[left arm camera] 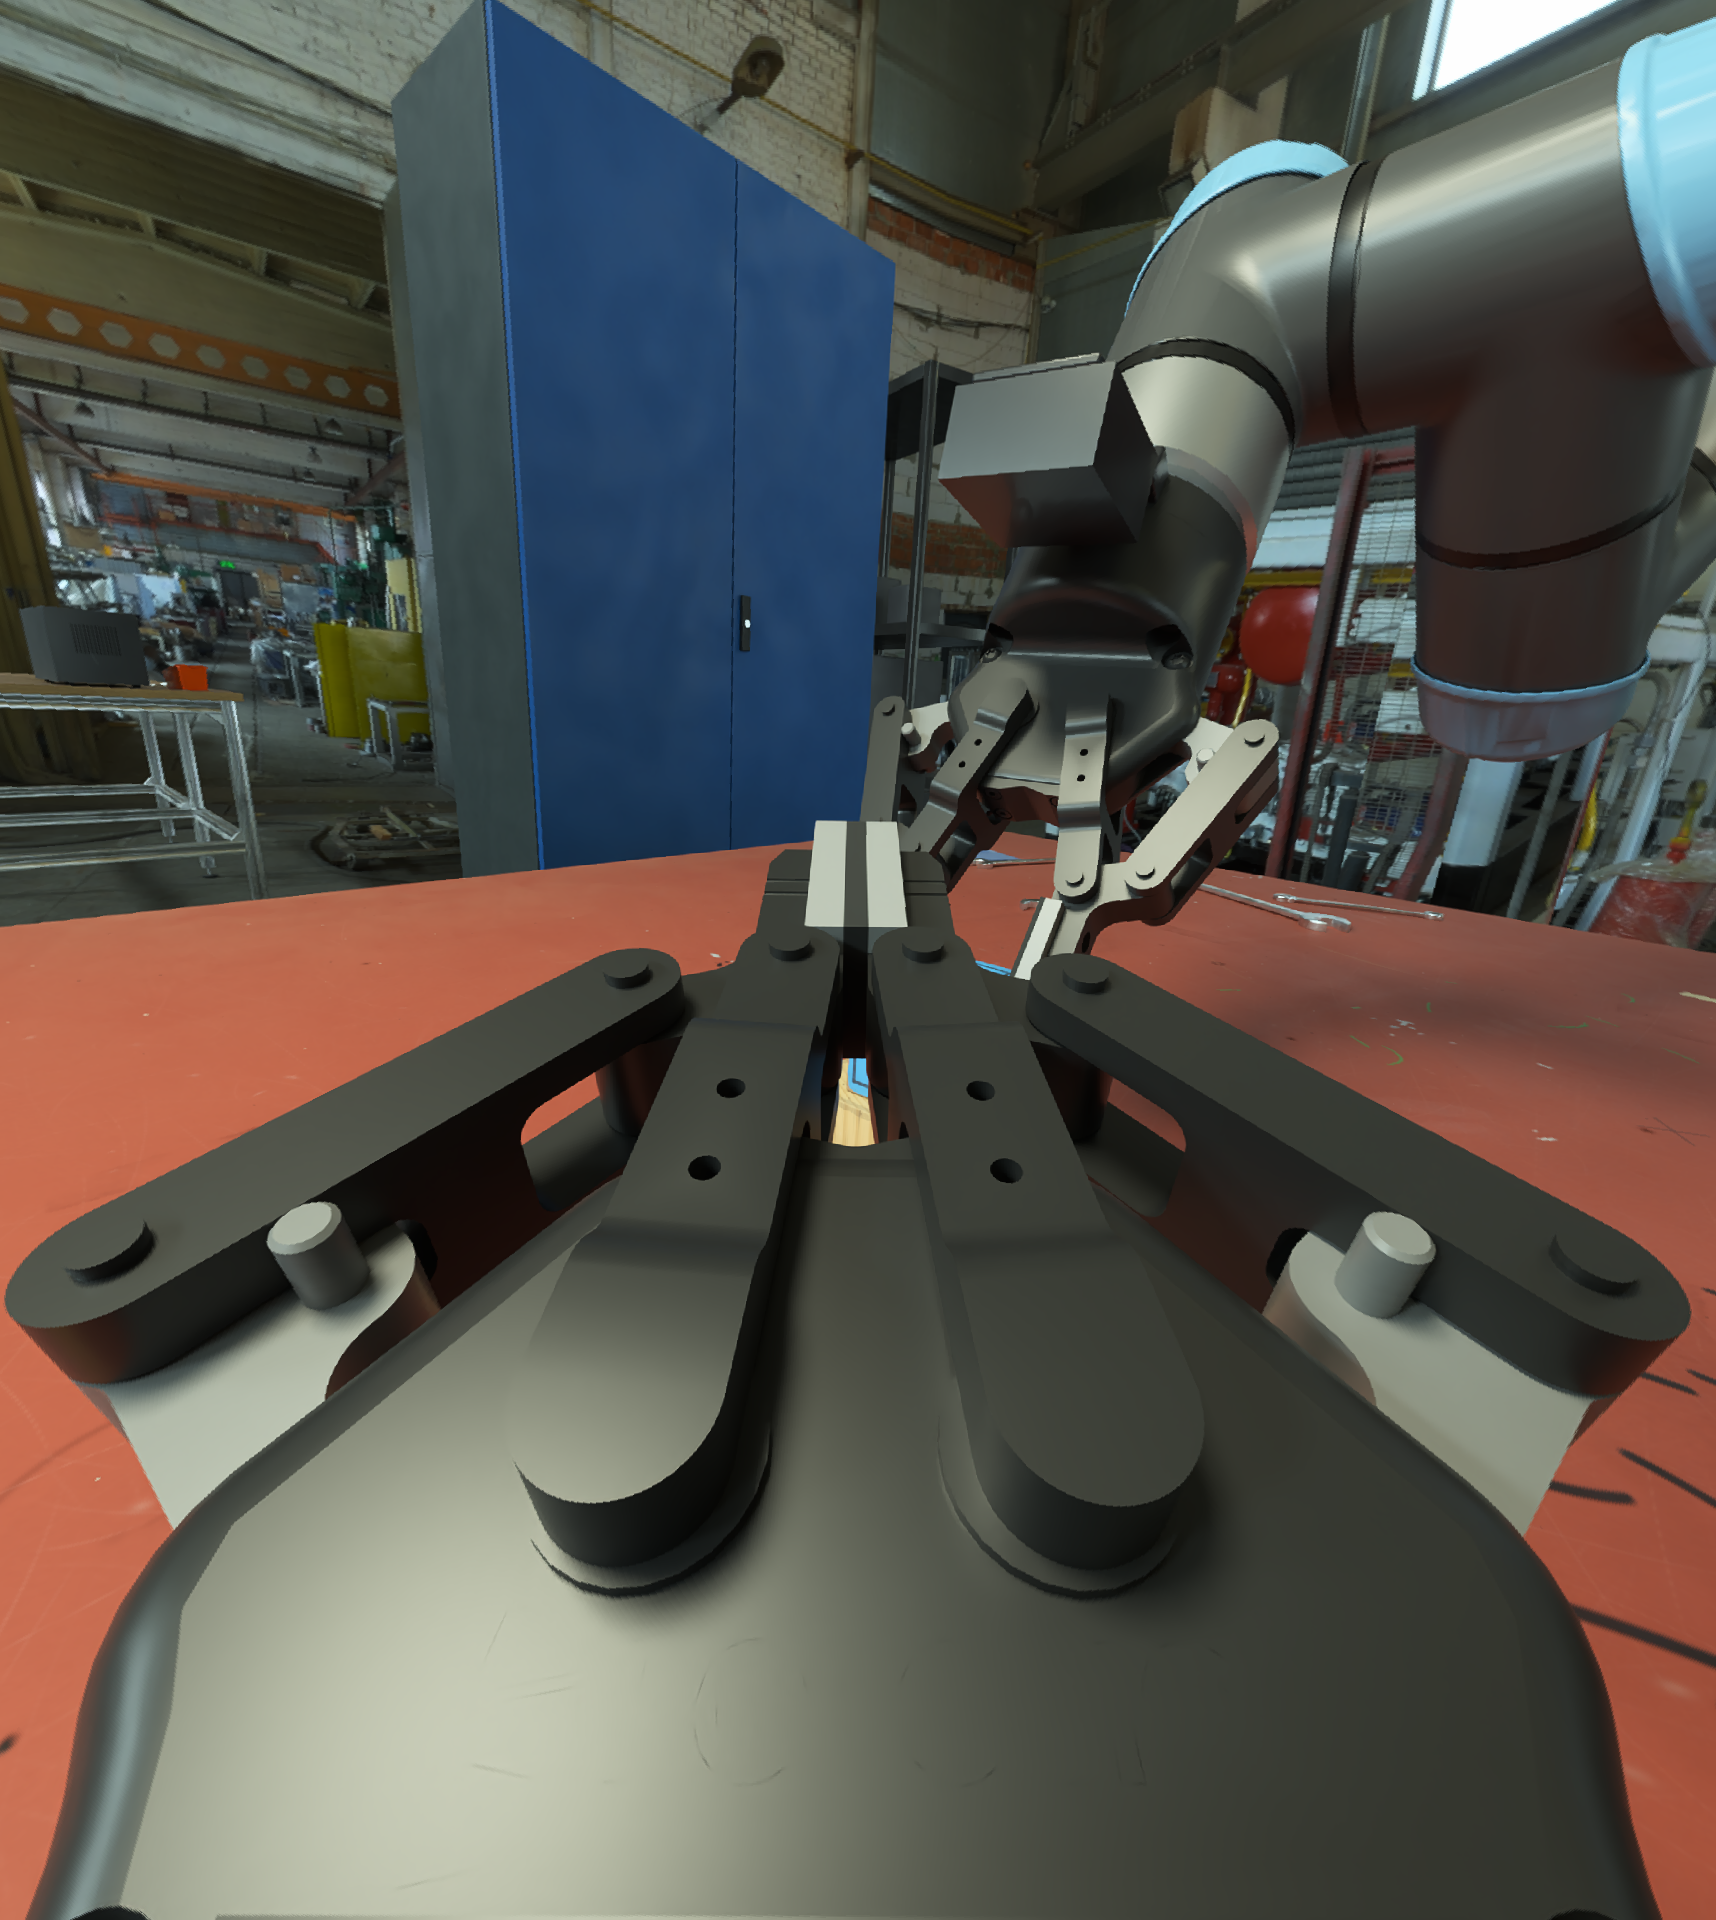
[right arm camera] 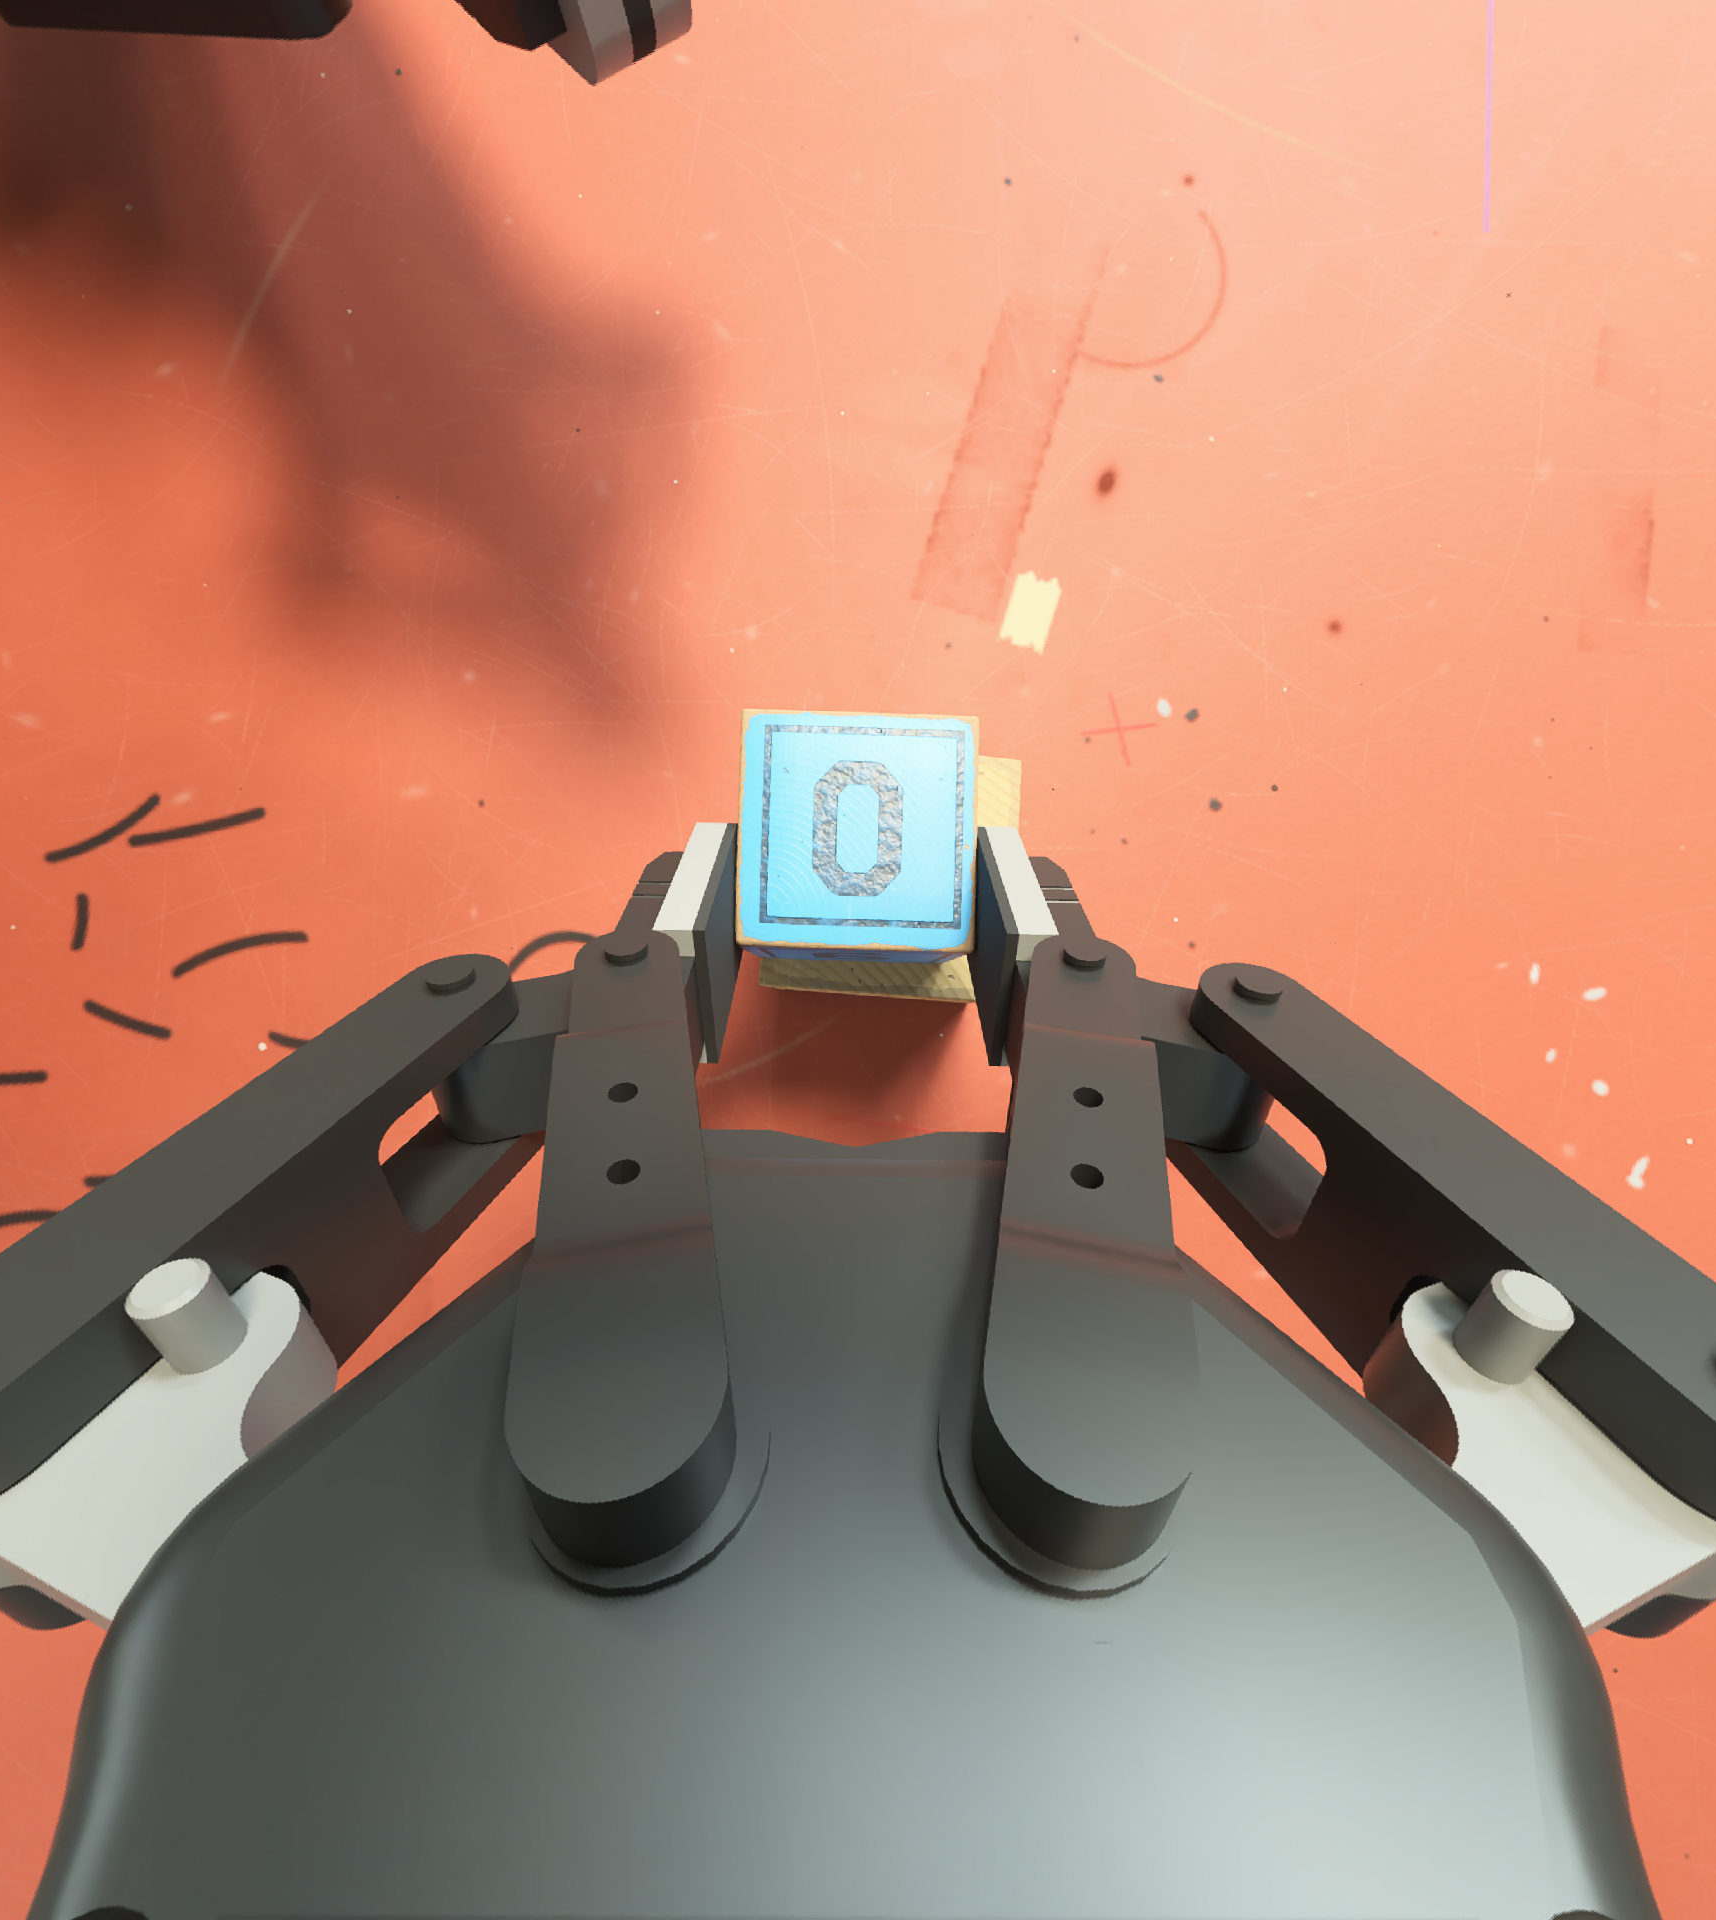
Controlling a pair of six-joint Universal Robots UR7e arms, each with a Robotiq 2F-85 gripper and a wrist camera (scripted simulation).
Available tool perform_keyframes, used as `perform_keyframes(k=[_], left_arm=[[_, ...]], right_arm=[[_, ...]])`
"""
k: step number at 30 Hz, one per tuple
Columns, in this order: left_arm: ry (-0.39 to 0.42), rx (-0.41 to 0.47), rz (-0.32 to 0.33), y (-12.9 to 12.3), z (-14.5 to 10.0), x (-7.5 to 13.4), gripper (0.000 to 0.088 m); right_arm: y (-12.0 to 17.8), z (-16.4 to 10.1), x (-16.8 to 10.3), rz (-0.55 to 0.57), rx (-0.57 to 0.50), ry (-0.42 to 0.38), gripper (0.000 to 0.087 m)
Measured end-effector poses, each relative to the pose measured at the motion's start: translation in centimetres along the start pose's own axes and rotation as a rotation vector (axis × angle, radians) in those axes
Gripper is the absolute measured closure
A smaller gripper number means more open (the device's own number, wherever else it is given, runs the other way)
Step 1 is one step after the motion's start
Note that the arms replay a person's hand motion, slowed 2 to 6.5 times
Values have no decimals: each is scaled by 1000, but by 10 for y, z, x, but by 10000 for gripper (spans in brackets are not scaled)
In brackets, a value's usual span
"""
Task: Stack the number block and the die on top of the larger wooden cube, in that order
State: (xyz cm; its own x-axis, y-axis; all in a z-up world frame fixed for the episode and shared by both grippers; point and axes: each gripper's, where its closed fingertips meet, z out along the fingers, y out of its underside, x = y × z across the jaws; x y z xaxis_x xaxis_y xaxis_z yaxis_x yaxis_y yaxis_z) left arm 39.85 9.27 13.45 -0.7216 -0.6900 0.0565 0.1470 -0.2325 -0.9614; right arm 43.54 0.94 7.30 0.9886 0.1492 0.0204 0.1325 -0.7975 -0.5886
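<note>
My right gripper is shut on the blue number block, with a pad on its left and right sides. The block sits right over the larger wooden cube, whose light wood shows below and at the right of it. My left gripper is shut and empty, held low over the red table. A sliver of the block and wood shows through the gap between its fingers. The tip of the left gripper shows at the top edge of the right wrist view. The die is not in view.
The red table is scratched, with black pen marks at the left. The right arm hangs over the table just beyond my left gripper. A blue cabinet stands behind the table, and wrenches lie at its far right.
</note>
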Motion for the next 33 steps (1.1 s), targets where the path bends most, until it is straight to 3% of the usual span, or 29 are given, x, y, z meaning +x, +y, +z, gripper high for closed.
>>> perform_keyframes(k=[33], left_arm=[[16,-42,-25,5,3,0,877]], right_arm=[[-5,2,8,36,0,31,492]])
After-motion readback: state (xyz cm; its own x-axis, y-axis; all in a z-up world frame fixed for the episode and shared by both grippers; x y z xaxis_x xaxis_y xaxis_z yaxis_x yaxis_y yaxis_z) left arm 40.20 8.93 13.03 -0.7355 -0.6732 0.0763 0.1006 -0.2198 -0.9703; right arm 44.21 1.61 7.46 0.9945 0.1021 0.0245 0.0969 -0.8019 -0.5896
